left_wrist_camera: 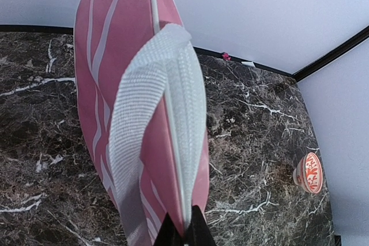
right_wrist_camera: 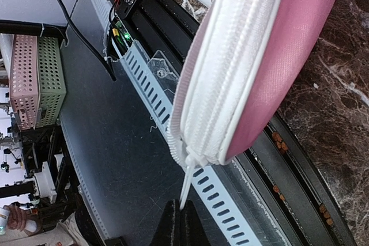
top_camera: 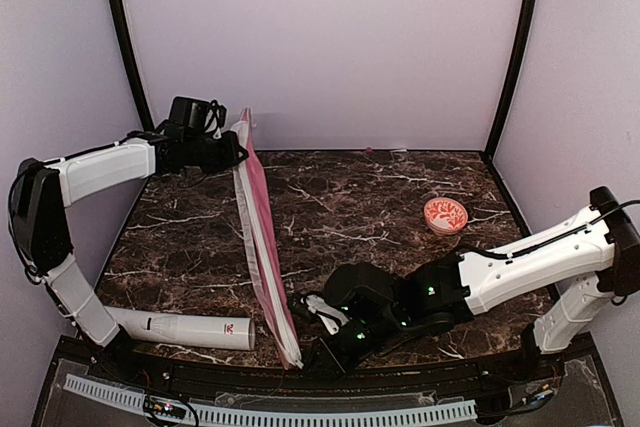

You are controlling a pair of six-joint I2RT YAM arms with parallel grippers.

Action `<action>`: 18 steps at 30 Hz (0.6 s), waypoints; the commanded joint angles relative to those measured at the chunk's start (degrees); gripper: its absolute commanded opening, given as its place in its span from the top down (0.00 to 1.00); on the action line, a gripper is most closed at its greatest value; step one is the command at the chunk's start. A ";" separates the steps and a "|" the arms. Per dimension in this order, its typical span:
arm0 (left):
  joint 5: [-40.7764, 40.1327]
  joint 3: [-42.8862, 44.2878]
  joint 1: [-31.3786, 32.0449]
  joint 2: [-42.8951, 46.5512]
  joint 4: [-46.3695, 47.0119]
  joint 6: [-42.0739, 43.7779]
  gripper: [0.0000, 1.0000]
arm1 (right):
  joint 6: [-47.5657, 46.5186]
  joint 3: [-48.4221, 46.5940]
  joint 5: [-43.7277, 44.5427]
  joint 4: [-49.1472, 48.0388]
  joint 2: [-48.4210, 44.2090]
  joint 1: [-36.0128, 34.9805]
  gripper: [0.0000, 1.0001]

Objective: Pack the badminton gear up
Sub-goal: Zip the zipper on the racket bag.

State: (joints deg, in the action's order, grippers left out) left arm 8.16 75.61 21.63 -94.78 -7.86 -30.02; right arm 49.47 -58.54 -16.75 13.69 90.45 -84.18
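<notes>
The left end effector (left_wrist_camera: 183,230) clamps the bag (top_camera: 262,237); the right end effector (right_wrist_camera: 180,218) pinches its zipper pull (right_wrist_camera: 185,181), zip apparently shut. Left of it, the tube (top_camera: 190,328) lies unpacked.

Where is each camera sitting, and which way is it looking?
Top: above and behind, looking down at the table; left arm and right arm show.
Left wrist: on the left arm, looking along the pink bag toward the bowl; left hand pinches the bag.
Right wrist: on the right arm, facing the bag's near end; right hand pinches its zipper pull.
Shared: top and left wrist both see the bowl.
</notes>
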 commanded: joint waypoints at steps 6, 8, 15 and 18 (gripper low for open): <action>-1.63 -11.54 -3.11 9.66 13.80 -1.80 1.00 | -1.26 -0.82 1.97 0.75 -0.62 -0.79 0.91; -0.63 -15.55 -3.58 10.96 15.92 -2.27 1.00 | -0.78 -0.55 2.64 -1.58 -0.92 -0.03 0.79; 8.61 -27.74 -7.85 15.76 23.70 -2.63 1.00 | -0.50 0.01 6.83 -5.53 -3.38 0.70 0.44; 8.55 -29.78 -9.80 17.22 20.85 -1.35 0.90 | 0.65 1.47 9.39 -5.85 -5.27 2.13 0.31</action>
State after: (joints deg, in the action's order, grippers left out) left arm 12.97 48.58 13.85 -80.86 10.90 -32.40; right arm 48.97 -58.50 -11.64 11.29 88.84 -83.53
